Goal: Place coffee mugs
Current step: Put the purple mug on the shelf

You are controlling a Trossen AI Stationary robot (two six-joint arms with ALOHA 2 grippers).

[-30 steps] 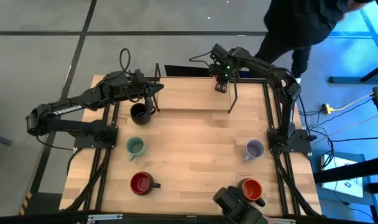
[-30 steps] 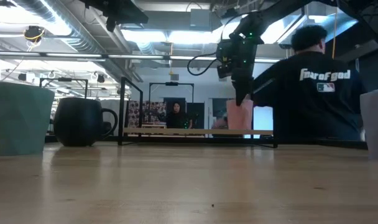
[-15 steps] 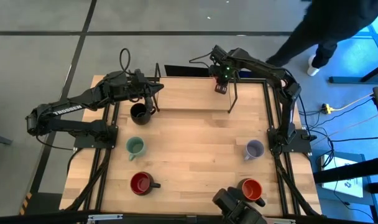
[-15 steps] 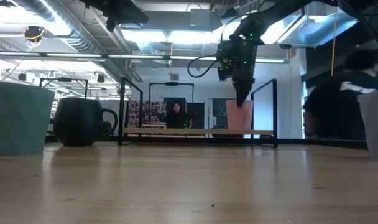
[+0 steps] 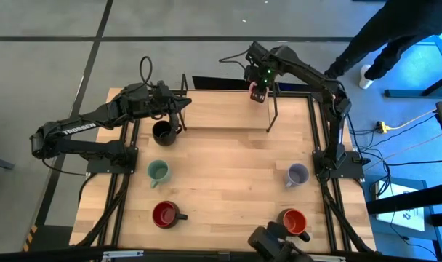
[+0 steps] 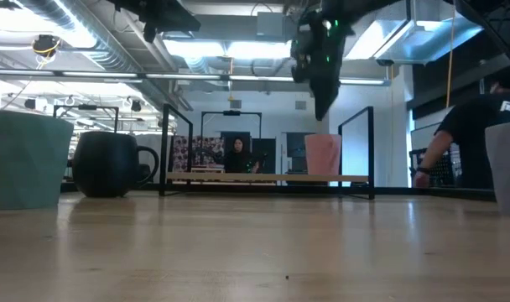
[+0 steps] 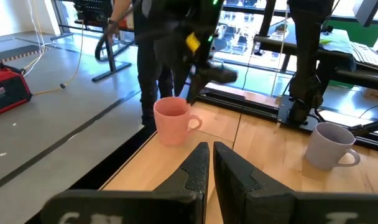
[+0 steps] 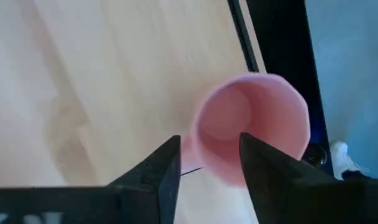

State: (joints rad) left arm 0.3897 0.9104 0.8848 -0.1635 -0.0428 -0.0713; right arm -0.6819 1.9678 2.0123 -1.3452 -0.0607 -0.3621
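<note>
Table centre open; mugs ring it: black mug, green mug, lavender mug.

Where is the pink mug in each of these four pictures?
High view: pink mug at the table's far edge, mostly hidden under the right gripper.
Low view: right of centre, on the raised shelf.
Left wrist view: left of centre.
Right wrist view: seen from above.
Shared landmark: the right arm above it.

The pale wooden worktop carries a black mug, a pale green mug, a lavender mug and two red mugs. A pink mug stands on the raised shelf at its far edge.
</note>
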